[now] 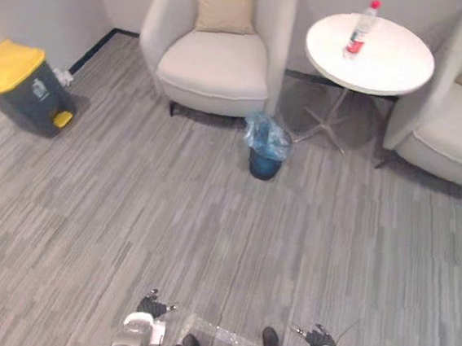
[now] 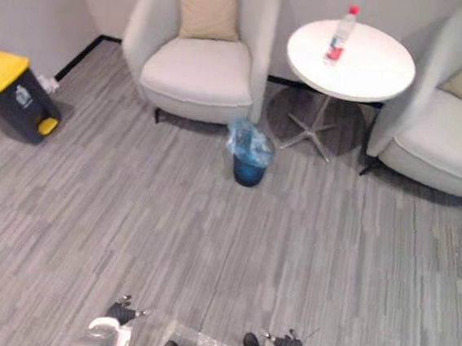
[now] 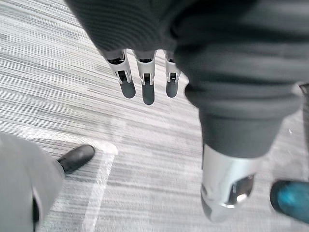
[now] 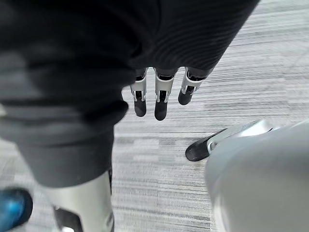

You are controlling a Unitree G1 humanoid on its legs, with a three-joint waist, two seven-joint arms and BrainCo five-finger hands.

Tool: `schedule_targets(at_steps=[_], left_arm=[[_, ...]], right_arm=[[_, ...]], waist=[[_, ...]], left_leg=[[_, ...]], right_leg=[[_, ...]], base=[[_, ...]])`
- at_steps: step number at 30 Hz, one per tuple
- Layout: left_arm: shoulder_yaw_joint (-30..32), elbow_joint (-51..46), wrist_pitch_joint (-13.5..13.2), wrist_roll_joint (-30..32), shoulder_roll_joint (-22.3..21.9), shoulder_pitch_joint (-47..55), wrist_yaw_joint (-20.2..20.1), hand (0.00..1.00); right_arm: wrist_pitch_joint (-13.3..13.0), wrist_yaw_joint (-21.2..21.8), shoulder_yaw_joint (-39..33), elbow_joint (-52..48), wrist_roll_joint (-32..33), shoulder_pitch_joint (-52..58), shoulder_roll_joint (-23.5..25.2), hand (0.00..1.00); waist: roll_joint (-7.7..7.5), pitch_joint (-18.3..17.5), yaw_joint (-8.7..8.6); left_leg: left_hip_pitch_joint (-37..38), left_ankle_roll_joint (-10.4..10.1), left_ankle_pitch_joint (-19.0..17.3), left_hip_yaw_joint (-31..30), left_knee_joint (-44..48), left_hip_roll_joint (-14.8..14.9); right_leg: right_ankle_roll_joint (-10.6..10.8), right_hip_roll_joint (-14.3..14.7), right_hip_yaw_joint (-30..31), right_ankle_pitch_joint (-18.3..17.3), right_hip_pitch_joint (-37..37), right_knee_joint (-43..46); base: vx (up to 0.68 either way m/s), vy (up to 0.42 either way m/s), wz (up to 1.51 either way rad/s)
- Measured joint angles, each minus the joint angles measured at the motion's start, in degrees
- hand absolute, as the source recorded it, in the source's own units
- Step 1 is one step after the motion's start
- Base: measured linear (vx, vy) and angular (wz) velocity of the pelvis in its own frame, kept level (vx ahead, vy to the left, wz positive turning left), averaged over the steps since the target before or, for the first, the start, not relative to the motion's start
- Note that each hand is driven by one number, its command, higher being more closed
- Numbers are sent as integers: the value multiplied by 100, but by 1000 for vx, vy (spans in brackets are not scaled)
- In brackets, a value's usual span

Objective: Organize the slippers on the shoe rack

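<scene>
My left hand (image 3: pixel 147 87) hangs over the grey striped carpet (image 1: pixel 169 216), fingers straight and relaxed, holding nothing. My right hand (image 4: pixel 161 104) hangs the same way on the other side, fingers straight, nothing in it. Both hands are low at my sides, well back from the furniture ahead.
A cream armchair (image 1: pixel 217 65) stands ahead, and a second one (image 1: pixel 456 129) at the right. Between them is a round white table (image 1: pixel 396 70) with a water bottle (image 1: pixel 359 30). A small blue bin (image 1: pixel 266 152) with a plastic liner stands on the carpet. A grey pedal bin with a yellow lid (image 1: pixel 19 79) stands at the left wall.
</scene>
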Motion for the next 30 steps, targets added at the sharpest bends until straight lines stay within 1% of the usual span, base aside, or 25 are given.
schedule_targets(at_steps=[1, 2, 3, 4, 5, 6, 7, 9, 10, 11, 12, 13, 15, 18, 23, 27, 30], left_arm=[[11, -14, 0, 11, -4, -2, -8, 0], [32, -35, 1, 14, -16, 17, -15, 0], [127, -69, -1, 19, -42, 53, -22, 0], [131, -67, -5, 19, -52, 75, -23, 0], [123, -60, 6, 18, -137, 76, -27, 0], [117, -56, 20, 17, -219, 151, -30, 0], [117, -55, 23, 17, -230, 155, -28, 0], [117, -57, 25, 16, -212, 104, -17, 0], [115, -56, 26, 18, -176, 74, 3, 0], [113, -48, 30, 18, -172, 66, 7, 0], [104, -34, 38, 18, -140, 34, 10, 0], [-30, -35, 47, 25, -64, 36, 7, 0], [-60, -41, 46, 26, -34, 33, 7, 0], [-102, -51, 35, 25, 26, -6, 7, 0], [-95, -35, 35, 23, 27, 17, 2, 0], [-75, 46, 33, 23, 25, 54, -3, 0], [0, 64, 34, 22, 30, 116, -2, 0]], right_arm=[[-6, 3, -5, -4, 1, 13, 3, 0], [-21, 1, -7, -6, 2, 37, 5, 0], [-52, -1, -48, -11, 10, 75, 20, 0], [-56, -1, -52, -13, 37, 75, 31, 0], [-50, -3, -86, -11, 43, 47, -40, 0], [-47, -11, -153, -8, 46, 89, -104, 0], [-47, -9, -154, -8, 47, 108, -122, 0], [-47, -7, -151, -4, 54, 149, -175, 0], [-46, -8, -160, -7, 55, 107, -186, 0], [-44, -9, -165, -6, 55, 97, -188, 0], [-40, -11, -175, -6, 55, 85, -156, 0], [-40, -9, -215, -10, 71, 123, -100, 0], [-40, -11, -337, -12, 105, 203, -58, 0], [-37, -19, -394, -11, 215, 289, -43, 0], [-34, -49, -619, -10, 217, 268, -46, 0], [-34, -47, -624, -1, 212, 188, -36, 0], [-23, -46, -644, 0, 208, 195, -19, 0]], waist=[[-33, 20, 13], [-61, 34, 46], [-133, 69, 79], [-179, 89, 88], [15, 103, 96], [119, 77, 74], [121, 77, 69], [101, 81, 74], [129, 70, 78], [136, 69, 74], [81, 103, 64], [-23, 60, 57], [-48, 13, 25], [-26, -38, -14], [20, -70, 4], [18, -86, 10], [-11, -113, 30]], left_leg=[[-137, -9, -18, -27, 488, 143], [-299, -4, -15, -126, 1057, 294], [-590, 9, -81, -511, 1680, 365], [-652, 106, -239, -801, 1792, 310], [-619, 137, -453, -1272, 1654, 272], [-248, 98, -570, -1533, 1007, 122], [-78, 100, -567, -1570, 664, 46], [123, 91, -573, -1553, 160, -46], [318, -21, -665, -1377, -321, -83], [368, -73, -706, -1326, -431, -85], [443, -131, -697, -1213, -576, -146], [508, -117, -697, -1083, -595, -234], [541, -112, -698, -1033, -626, -304], [529, -89, -683, -942, -687, -398], [548, -85, -650, -971, -714, -392], [559, -81, -647, -1105, -736, -400], [542, -74, -643, -1191, -743, -411]], right_leg=[[-19, 37, 18, -13, 13, 46], [-89, 96, 102, -62, 16, 110], [-112, 90, 300, -266, 22, 185], [-42, 91, 427, -437, 5, 195], [0, 241, 560, -475, -33, 198], [53, 384, 769, -434, -118, 197], [84, 421, 905, -416, -131, 152], [203, 409, 1123, -171, -165, -159], [289, 412, 1335, 64, -245, -378], [310, 421, 1368, 117, -260, -412], [340, 399, 1469, 208, -275, -440], [370, 304, 1487, 328, -264, -564], [387, 227, 1485, 377, -243, -655], [398, 92, 1382, 575, -254, -927], [389, 82, 1193, 839, -226, -1229], [343, 81, 976, 891, -195, -1266], [322, 64, 812, 906, -188, -1269]], base=[[19, -203, -60], [-16, -195, -76], [-38, -124, -78], [-70, -42, -87], [-63, 48, -92], [-42, 41, -86], [-45, 35, -71], [-88, 63, -71], [-113, 114, -80], [-118, 115, -77], [-134, 93, -58], [-121, 80, -51], [-78, 55, -27], [-9, 15, -20], [38, -44, -10], [-8, -55, 2], [-21, -44, 9]])
